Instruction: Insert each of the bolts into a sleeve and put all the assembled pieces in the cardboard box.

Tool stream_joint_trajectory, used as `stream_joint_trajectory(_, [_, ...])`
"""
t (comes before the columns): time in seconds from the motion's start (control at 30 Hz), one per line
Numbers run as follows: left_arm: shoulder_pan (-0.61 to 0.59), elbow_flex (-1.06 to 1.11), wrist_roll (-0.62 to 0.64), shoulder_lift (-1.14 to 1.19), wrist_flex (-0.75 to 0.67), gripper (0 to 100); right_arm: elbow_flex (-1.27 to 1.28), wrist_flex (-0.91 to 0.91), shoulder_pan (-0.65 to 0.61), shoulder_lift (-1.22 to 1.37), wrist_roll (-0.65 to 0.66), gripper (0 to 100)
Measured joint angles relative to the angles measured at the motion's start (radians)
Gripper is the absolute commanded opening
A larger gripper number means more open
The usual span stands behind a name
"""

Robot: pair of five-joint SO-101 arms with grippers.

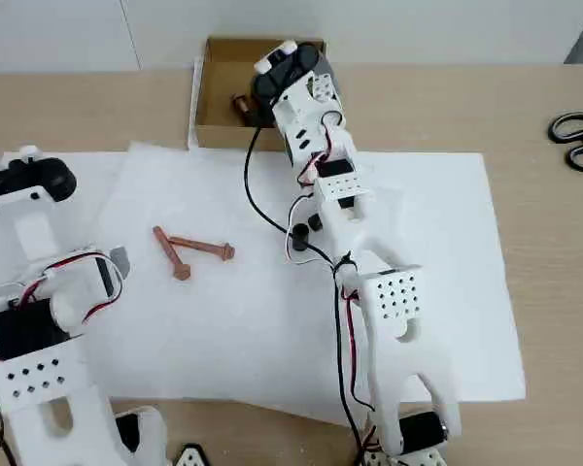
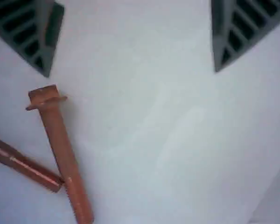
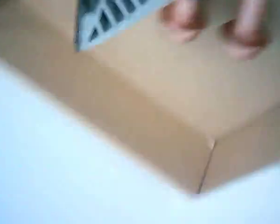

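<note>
Bolt (image 2: 56,149) lies just outside the left arm's parted jaws.

Copper bolt (image 1: 173,255) against copper bolt (image 1: 202,247)

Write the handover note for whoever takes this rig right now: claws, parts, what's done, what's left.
Left claw: open and empty, above the white sheet, near two loose bolts.
Right claw: over the cardboard box.
Parts: the two bolts lie touching on the sheet, not joined to sleeves. Copper pieces lie in the box, too blurred to tell whether they are assembled.
Done: some pieces are in the box.
Left: put each bolt into a sleeve, then place those pieces in the box.
</note>
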Motion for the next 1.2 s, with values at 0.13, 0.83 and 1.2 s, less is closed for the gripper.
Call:
stream_joint_trajectory(0.13, [0.0,0.0,-0.002,0.0,0.0,21,-0.011,0.009,0.005,-0.005,0.0,19.9])
stream_joint_trajectory(0.83, [0.0,0.0,-0.002,0.0,0.005,21,-0.011,1.157,0.086,-0.652,0.002,19.9])
stream_joint_trajectory(1.2, [0.0,0.0,-0.003,0.0,0.044,21,-0.012,1.797,0.068,-0.827,0.002,19.9])
